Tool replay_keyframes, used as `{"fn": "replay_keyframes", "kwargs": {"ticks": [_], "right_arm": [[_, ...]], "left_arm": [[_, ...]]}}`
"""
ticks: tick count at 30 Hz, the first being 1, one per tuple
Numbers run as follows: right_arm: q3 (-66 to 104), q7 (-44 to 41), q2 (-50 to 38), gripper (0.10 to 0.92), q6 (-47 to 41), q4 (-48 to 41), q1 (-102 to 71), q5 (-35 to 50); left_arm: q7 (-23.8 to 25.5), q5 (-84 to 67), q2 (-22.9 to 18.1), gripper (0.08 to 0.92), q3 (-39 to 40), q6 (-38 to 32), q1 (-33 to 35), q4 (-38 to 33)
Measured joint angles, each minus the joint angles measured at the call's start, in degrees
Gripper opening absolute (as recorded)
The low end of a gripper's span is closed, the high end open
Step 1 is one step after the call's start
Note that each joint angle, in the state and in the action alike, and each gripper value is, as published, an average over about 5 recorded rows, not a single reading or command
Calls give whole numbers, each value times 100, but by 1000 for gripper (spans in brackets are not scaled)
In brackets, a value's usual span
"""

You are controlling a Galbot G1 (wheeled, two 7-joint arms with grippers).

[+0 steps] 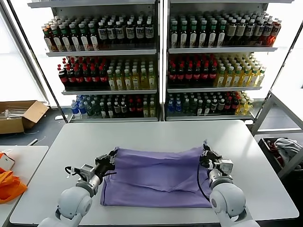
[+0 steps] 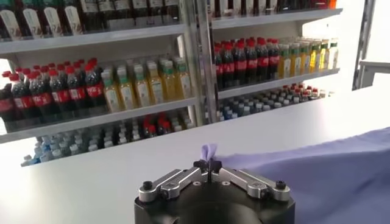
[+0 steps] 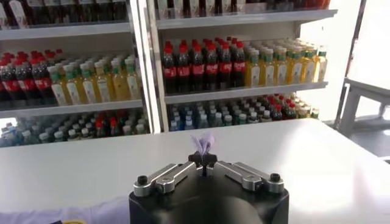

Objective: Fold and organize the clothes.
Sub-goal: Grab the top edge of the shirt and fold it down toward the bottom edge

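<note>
A lavender-purple T-shirt (image 1: 158, 176) lies folded in a wide band across the middle of the white table (image 1: 156, 135). My left gripper (image 1: 111, 156) is shut on the shirt's far left corner; in the left wrist view that gripper (image 2: 207, 165) pinches a tuft of the cloth (image 2: 341, 176). My right gripper (image 1: 205, 151) is shut on the shirt's far right corner; in the right wrist view that gripper (image 3: 202, 159) holds a small purple tuft (image 3: 202, 143). Both held corners sit slightly above the tabletop. A bit of a yellow and black print shows in the right wrist view, but no neck label shows.
Shelves of bottled drinks (image 1: 156, 61) stand behind the table. A cardboard box (image 1: 19, 116) lies on the floor at far left. An orange item (image 1: 9, 187) lies on a side table at left. A bin of cloth (image 1: 281, 149) stands at right.
</note>
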Motion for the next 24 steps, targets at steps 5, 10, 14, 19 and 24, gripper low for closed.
{"fn": "replay_keyframes", "kwargs": {"ticks": [5,10,14,19,24], "right_arm": [[4,21,25,109,73,94,-413,-100],[-28,62,71,109,139,117,-727,-207],[-57,84,111,109,195,107,-894,-289],[-70,99,104,109,231,60,-1012,-344],[-82,94,98,109,255,-7,-1077,-422]], "left_arm": [[27,131,-25,85,-89,-69,284,-134],[58,273,-77,85,-172,-136,598,-242],[74,397,-121,85,-186,-181,832,-258],[81,540,-176,85,-232,-204,1069,-323],[96,642,-199,85,-286,-226,1252,-354]]}}
